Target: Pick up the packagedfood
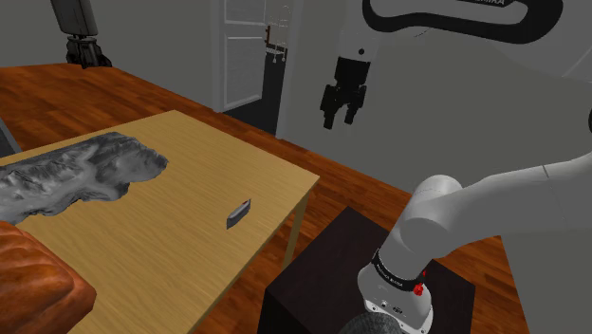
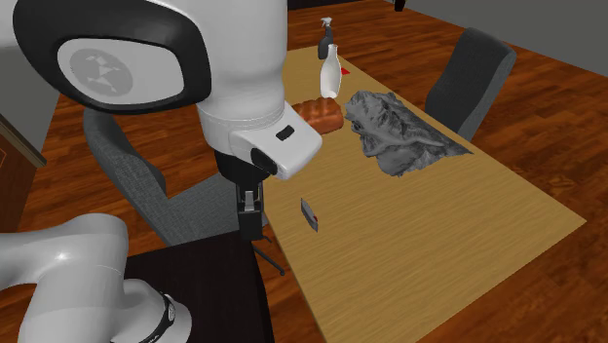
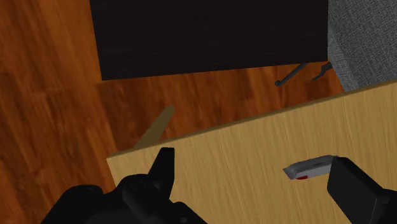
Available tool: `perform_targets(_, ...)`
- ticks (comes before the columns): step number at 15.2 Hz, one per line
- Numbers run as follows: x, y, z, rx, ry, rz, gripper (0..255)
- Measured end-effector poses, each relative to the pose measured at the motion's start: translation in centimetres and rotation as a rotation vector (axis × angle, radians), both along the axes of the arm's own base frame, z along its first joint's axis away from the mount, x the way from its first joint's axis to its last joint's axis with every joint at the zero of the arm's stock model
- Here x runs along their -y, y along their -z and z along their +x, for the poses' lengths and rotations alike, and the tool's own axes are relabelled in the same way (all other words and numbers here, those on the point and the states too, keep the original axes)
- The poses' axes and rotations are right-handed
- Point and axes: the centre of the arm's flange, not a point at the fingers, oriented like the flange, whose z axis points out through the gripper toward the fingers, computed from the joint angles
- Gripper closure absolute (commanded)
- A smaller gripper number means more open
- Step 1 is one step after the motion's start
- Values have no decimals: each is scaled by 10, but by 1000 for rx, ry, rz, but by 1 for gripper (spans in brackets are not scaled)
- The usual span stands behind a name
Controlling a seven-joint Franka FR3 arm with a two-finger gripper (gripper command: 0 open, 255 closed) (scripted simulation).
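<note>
Inspection: one small flat grey packet (image 3: 310,168) lay on one light wooden table (image 1: 190,161).
One black two-finger gripper (image 1: 340,120) hung above the table's edge, fingers apart.

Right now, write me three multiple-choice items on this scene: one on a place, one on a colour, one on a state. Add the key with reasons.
1. Where does the packet lie?
A. on the floor
B. on the table, near the edge by the stand
C. on a chair

2. What colour is the spray bottle?
A. blue
B. white
C. green

3. How is the gripper?
A. open, holding nothing
B. shut on the packet
C. shut on nothing, fingers meeting

Key:
1 B: the packet rests on the light wood top, close to its edge.
2 B: the bottle's body is white in the second exterior view.
3 A: the fingers stand apart in the wrist view, and the gripper hangs above the table, clear of the packet.
</note>
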Motion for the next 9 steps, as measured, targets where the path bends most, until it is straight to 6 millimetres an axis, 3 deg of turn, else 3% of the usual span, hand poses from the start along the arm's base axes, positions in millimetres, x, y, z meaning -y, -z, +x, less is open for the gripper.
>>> perform_targets(3,-11,9,2,0,50,-5,0)
perform_targets(5,-29,27,0,-1,129,-12,0)
perform_targets(9,-64,62,15,-4,305,-27,0)
